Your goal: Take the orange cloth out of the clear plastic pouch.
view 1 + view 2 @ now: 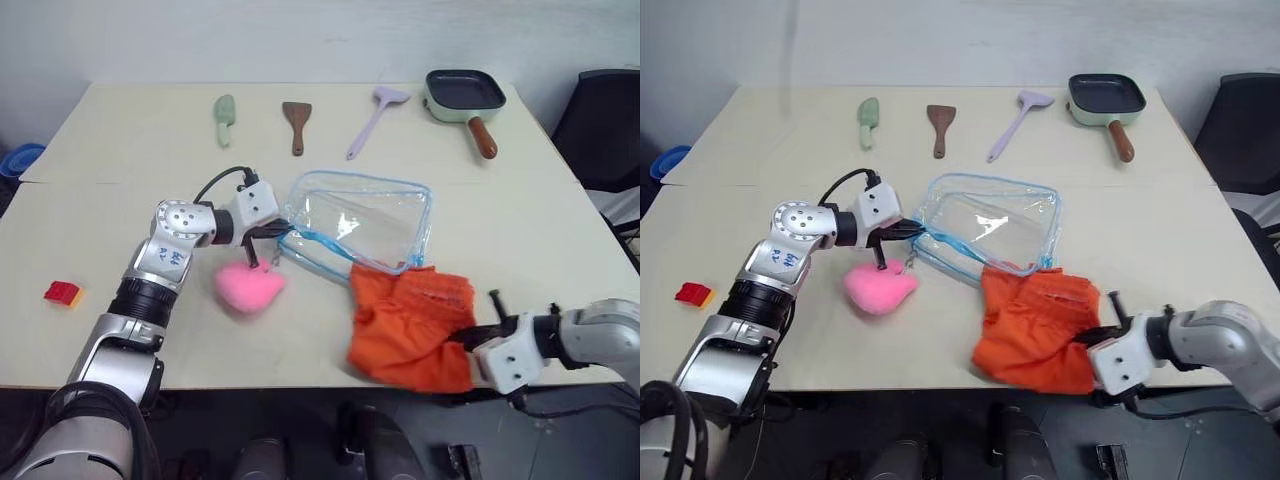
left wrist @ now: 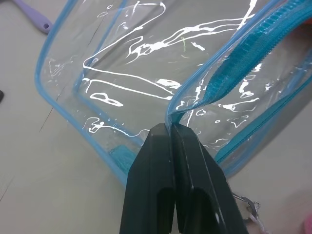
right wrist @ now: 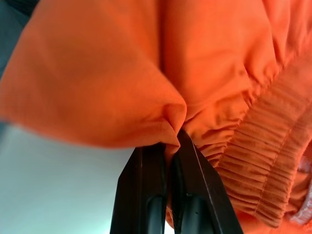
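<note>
1. The left gripper (image 2: 170, 127) had its fingers pinched tight on the blue-edged rim of the clear plastic pouch (image 1: 362, 218), at the corner nearest the left arm. To my eye that grip was there to anchor the bag so it would not be dragged along with its contents.

2. The right gripper (image 3: 176, 135) had its fingers clamped on a fold of the orange cloth (image 1: 410, 325), close to the gathered hem. The cloth lay almost wholly outside the pouch, spread on the surface toward the near right, with only its upper edge touching or tucked just at the pouch's mouth; I could not tell whether any of it was left inside.

3. The pouch itself looked empty and see-through, so I judged the task nearly done: a little more pull away from the bag would separate the two.

4. The near part of the cloth hung at the front edge of the surface (image 1: 120, 130), and the right gripper was at or just past that edge. Room to pull further that way was short on the surface itself, though free air lay beyond it.

5. A pink heart plush (image 1: 248, 288) sat just beside the left gripper, below the pouch's corner, with a small clasp near it.

6. A small red block (image 1: 62, 292) lay well apart at the far left.

7. A green spatula (image 1: 225, 118), brown spatula (image 1: 296, 125), lilac spatula (image 1: 377, 120) and a pan (image 1: 464, 96) stood along the far side, well apart from the work.
</note>
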Motion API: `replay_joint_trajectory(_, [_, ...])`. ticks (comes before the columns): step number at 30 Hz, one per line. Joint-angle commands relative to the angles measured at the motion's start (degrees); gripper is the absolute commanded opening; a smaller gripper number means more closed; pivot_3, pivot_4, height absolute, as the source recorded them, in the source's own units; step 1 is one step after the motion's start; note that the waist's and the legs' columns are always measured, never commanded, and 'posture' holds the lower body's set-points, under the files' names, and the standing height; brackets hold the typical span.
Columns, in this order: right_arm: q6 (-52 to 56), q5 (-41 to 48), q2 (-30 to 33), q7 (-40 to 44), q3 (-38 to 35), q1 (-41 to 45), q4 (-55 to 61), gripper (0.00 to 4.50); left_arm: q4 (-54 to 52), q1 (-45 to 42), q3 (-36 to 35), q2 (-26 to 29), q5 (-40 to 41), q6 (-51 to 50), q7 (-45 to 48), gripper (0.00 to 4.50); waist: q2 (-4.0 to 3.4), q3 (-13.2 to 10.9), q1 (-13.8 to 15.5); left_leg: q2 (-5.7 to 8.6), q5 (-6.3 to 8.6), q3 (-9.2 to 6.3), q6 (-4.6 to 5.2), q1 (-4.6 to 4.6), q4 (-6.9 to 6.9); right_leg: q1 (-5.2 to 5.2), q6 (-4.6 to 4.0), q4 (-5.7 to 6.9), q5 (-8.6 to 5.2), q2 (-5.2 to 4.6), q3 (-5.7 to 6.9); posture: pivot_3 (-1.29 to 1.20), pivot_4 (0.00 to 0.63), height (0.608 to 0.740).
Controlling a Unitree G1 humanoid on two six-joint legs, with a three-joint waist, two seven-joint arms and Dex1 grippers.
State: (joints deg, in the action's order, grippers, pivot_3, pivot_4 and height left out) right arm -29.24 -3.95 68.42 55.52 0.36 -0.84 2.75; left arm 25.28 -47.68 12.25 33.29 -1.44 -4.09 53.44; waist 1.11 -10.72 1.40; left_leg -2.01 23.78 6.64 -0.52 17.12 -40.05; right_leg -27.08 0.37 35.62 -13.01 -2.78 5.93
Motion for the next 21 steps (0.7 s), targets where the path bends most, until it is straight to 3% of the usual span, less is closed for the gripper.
replay_joint_trajectory(1, [1.1, 0.7, 1.0, -2.8, -10.0, -6.2, -5.6, 0.02, -3.3, 0.8, -1.2, 1.3, -0.2, 0.0, 0.4, 0.00, 0.00, 0.0, 0.0, 0.01, 0.00, 0.02, 0.00, 0.00, 0.00, 0.00, 0.00, -0.02, 0.00, 0.00, -0.01, 0.00, 0.150, 0.740])
replay_joint_trajectory(6, [4.7, 2.0, -2.1, -6.3, -16.3, -11.5, -10.0, 0.02, -6.3, 1.9, -0.9, 1.3, 0.9, -0.3, 2.4, 0.00, 0.02, 0.0, 0.0, 0.06, 0.01, 0.08, -0.02, -0.03, 0.08, 0.25, 0.01, -0.17, -0.01, 0.05, -0.10, 0.00, 0.150, 0.740])
replay_joint_trajectory(13, [30.3, 10.5, -13.7, -16.7, -20.4, -0.6, -6.3, 0.02, -15.8, 6.1, 0.4, 1.2, 4.8, -1.6, 9.6, 0.00, -0.02, 0.0, -1.2, -0.21, 0.05, 0.10, -0.16, -0.19, 0.05, 0.39, -0.04, -0.08, -0.04, 0.19, -0.19, 0.00, 0.150, 0.740])
replay_joint_trajectory(18, [44.8, 14.2, -21.0, -19.9, -17.5, 3.3, 1.5, 0.02, -21.9, 9.1, 1.7, 0.9, 6.2, -4.1, 12.2, 0.00, -0.05, 0.0, -1.3, -0.30, 0.04, 0.07, -0.22, -0.17, 0.04, 0.38, -0.14, -0.02, -0.09, 0.24, -0.15, 0.00, 0.150, 0.740])
replay_joint_trajectory(21, [47.4, 12.4, -23.3, -20.9, -14.7, 3.4, 4.0, 0.02, -24.4, 10.3, 2.0, 0.7, 6.4, -5.8, 12.2, 0.00, -0.05, 0.0, -1.2, -0.29, 0.04, 0.06, -0.22, -0.16, 0.04, 0.38, -0.14, -0.02, -0.10, 0.24, -0.15, 0.00, 0.150, 0.740])
